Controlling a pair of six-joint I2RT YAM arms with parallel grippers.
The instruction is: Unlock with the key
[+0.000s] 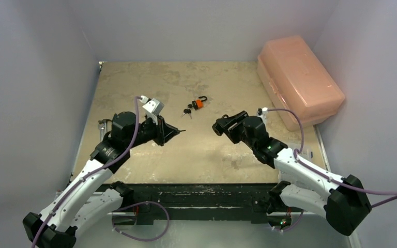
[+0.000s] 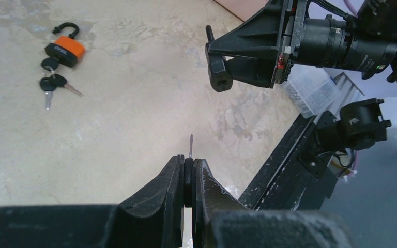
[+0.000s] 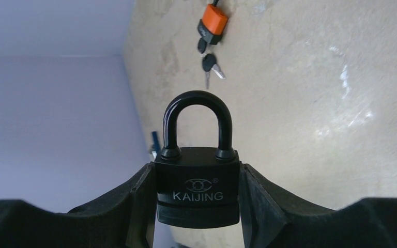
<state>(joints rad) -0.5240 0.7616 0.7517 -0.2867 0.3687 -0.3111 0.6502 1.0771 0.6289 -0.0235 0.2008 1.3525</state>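
My right gripper point(image 3: 197, 178) is shut on a black KAIJING padlock point(image 3: 197, 188), held above the table with its shackle closed and pointing away from the wrist. In the top view the padlock point(image 1: 219, 126) points left toward the left arm. My left gripper point(image 2: 189, 168) is shut on a key point(image 2: 191, 146); its black head is pinched between the fingers and the thin metal blade sticks out forward. In the left wrist view the padlock point(image 2: 218, 72) hangs up and to the right of the key tip, apart from it.
An orange padlock point(image 1: 198, 103) with an open shackle and a bunch of keys point(image 1: 187, 111) lies on the table beyond both grippers. A pink plastic box point(image 1: 300, 80) stands at the back right. The table's dark front edge point(image 1: 196, 194) runs between the arm bases.
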